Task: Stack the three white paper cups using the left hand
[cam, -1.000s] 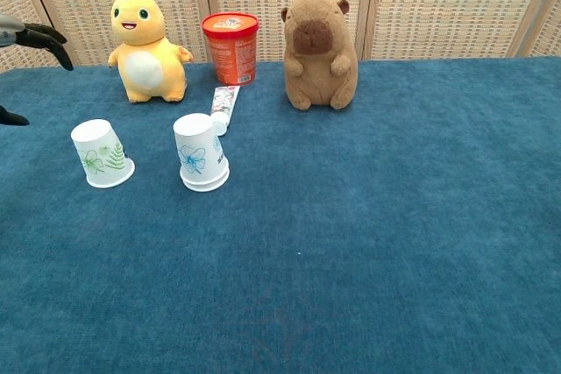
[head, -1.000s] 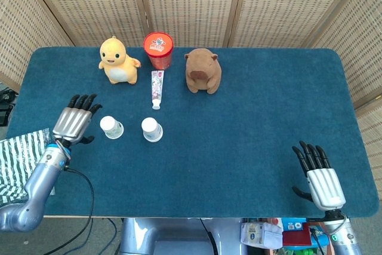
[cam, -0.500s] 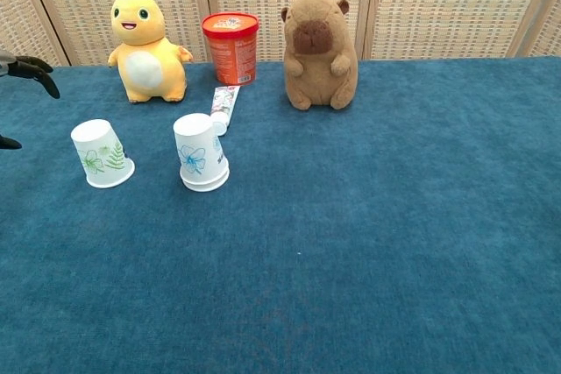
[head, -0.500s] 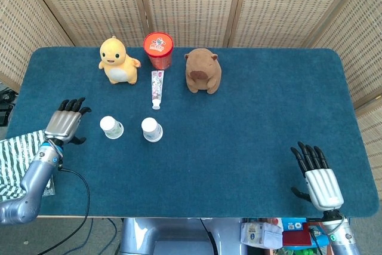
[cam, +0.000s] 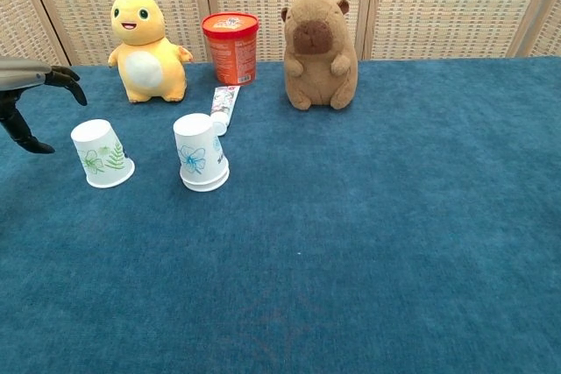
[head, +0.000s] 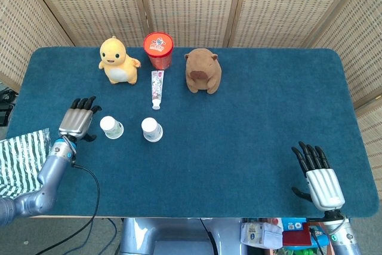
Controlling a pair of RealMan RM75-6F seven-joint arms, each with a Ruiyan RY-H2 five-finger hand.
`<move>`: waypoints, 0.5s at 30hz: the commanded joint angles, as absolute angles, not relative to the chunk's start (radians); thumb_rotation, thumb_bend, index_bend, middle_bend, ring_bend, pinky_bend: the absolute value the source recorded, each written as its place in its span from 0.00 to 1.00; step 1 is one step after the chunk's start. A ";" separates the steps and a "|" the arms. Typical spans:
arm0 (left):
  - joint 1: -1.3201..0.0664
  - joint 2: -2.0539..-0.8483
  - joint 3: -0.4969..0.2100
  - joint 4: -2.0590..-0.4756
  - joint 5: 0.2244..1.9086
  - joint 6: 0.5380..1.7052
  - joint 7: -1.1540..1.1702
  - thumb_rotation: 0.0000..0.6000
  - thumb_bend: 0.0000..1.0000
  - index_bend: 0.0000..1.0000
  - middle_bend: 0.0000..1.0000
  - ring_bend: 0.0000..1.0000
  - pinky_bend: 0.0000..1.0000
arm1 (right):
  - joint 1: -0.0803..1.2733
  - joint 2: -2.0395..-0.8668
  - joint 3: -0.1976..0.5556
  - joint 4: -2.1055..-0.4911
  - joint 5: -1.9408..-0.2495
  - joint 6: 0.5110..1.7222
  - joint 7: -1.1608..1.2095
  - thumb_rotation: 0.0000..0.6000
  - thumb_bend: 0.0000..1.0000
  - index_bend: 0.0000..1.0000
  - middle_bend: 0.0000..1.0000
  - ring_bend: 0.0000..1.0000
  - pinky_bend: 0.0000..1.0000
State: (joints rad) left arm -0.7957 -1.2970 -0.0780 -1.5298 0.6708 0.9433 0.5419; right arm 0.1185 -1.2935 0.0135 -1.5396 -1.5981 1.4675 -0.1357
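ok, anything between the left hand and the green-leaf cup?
Nothing: in the head view only bare blue cloth separates the left hand from the green-leaf cup.

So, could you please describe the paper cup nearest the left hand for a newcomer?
Start at the yellow plush toy at the back left. In front of it, an upside-down white cup stands beside the left hand, printed with green leaves; its neighbour has blue flowers.
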 commanded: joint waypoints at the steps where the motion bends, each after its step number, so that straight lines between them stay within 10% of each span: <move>1: -0.815 -1.330 -0.091 -1.503 0.647 0.930 0.558 1.00 0.24 0.21 0.00 0.00 0.00 | 0.119 -1.293 0.015 -1.539 -1.595 1.466 -0.135 1.00 0.00 0.00 0.00 0.00 0.00; 15: -0.829 -1.367 -0.091 -1.495 0.626 0.956 0.607 1.00 0.24 0.46 0.00 0.00 0.00 | 0.117 -1.289 0.016 -1.539 -1.597 1.473 -0.122 1.00 0.00 0.00 0.00 0.00 0.00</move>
